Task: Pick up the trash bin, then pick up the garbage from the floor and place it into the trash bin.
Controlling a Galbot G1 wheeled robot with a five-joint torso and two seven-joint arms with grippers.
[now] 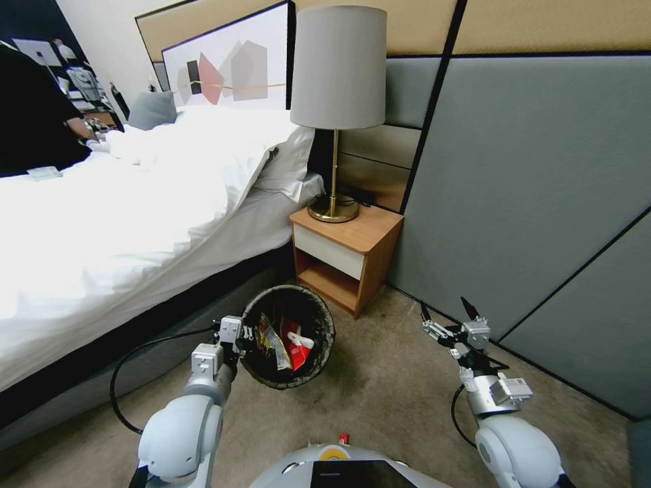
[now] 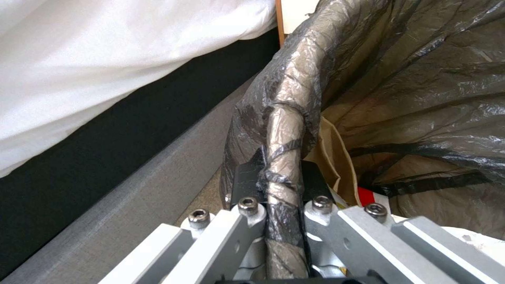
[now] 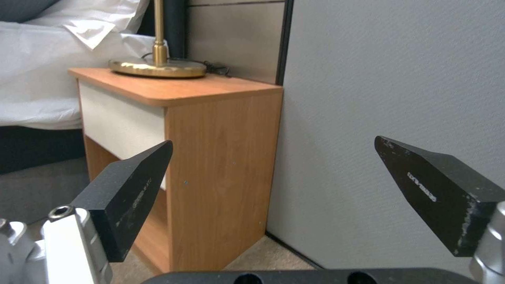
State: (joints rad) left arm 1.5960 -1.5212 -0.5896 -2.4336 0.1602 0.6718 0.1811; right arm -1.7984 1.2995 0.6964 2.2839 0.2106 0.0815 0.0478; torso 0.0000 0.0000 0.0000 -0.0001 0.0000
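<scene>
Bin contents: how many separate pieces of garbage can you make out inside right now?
3 at least: a yellow wrapper, a red packet beside it, and a brown paper bag against the rim held by the left pincer. More may lie hidden underneath.

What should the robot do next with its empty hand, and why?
Probably sweep the open right gripper low over the carpet to look for more litter. The left gripper is clamped on the trash bin rim, and red and yellow packets already lie inside.
</scene>
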